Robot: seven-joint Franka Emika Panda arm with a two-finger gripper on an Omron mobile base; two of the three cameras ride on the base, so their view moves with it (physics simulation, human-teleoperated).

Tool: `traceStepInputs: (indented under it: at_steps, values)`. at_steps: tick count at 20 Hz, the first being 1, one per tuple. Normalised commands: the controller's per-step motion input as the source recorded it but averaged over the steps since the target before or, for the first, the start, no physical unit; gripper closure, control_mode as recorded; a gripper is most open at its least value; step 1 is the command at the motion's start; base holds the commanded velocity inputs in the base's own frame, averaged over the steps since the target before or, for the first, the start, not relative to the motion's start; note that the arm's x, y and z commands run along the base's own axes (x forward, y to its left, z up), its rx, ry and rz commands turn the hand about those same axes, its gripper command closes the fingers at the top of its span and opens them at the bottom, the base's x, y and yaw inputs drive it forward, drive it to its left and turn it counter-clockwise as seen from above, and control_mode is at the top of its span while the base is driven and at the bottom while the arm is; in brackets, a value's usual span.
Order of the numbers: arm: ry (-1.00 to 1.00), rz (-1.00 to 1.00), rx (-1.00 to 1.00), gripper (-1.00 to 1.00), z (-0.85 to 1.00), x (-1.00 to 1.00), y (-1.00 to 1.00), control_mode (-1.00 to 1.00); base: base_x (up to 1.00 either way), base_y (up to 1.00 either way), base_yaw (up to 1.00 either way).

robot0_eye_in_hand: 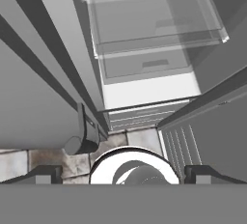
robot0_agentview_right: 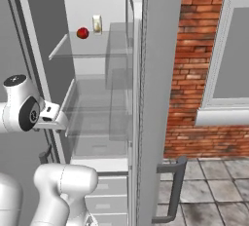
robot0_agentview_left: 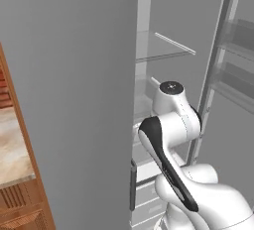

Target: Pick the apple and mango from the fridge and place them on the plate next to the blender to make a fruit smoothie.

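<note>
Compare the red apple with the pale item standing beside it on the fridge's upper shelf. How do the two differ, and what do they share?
Colour: the apple is glossy red, while the pale item is cream-white. Shape: the apple is round; the pale item is upright and boxy, taller than wide. Height: the pale item stands taller than the apple. Both sit side by side at the back of the same clear shelf in the open fridge. What the pale item is cannot be told.

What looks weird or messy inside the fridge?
Nothing stands out. The fridge is open, its clear shelves sit level, and the apple rests on the top shelf beside a small pale carton. No spills or breakage show.
</note>
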Motion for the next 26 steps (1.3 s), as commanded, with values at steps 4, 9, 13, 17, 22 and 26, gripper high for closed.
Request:
traceStepInputs:
  at_steps: [4,9,13,17,22,26]
  values:
    - [0.0,0.0,0.0,-1.0,0.0,0.0,0.0,1.0,-0.39,-0.34,-0.04]
    - [0.0,0.0,0.0,-1.0,0.0,0.0,0.0,1.0,-0.2,-0.46,0.0]
    - [-0.04,0.0,0.0,-1.0,0.08,0.0,-0.11,-1.0,-0.01,-0.3,0.0]
    - [-0.33,0.0,0.0,-1.0,0.59,-0.08,-0.41,-1.0,0.0,0.0,0.0]
    - [-0.39,0.0,0.0,-1.0,0.67,-0.25,-0.25,-1.0,0.0,0.0,0.0]
    - [-0.31,0.0,0.0,-1.0,0.81,-0.06,-0.13,-1.0,0.0,0.0,0.0]
